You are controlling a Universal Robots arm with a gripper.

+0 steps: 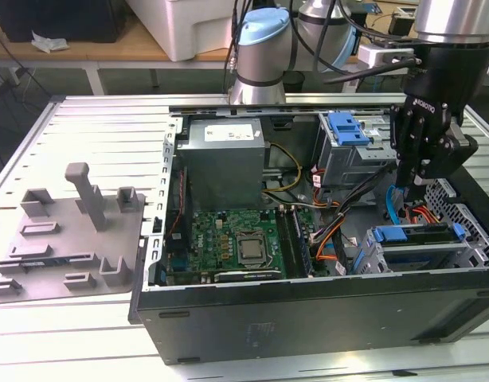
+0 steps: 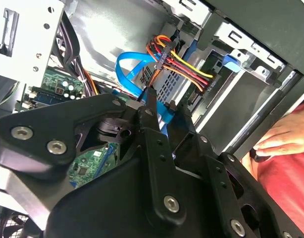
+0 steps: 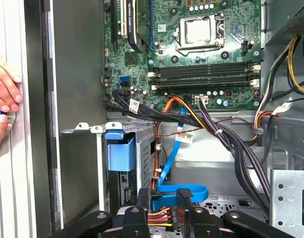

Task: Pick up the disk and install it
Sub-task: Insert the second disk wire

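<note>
The disk (image 1: 416,237) lies in its blue carrier inside the grey drive cage at the case's corner on the exterior view's right; its blue end tab (image 3: 120,151) also shows in the first wrist view. My gripper (image 1: 413,189) hangs just above that cage, open, with nothing held. A blue flat cable (image 2: 134,69) loops under the fingers (image 3: 142,201) and crosses the gap between them. A black plug with red, yellow and orange wires (image 2: 162,54) hangs just beyond the tips.
The open computer case (image 1: 308,306) holds a motherboard (image 1: 240,243), a power supply (image 1: 224,163) and a second cage with a blue latch (image 1: 346,127). A grey fixture plate (image 1: 65,239) lies at the exterior view's left. A person's hands are beyond the case wall.
</note>
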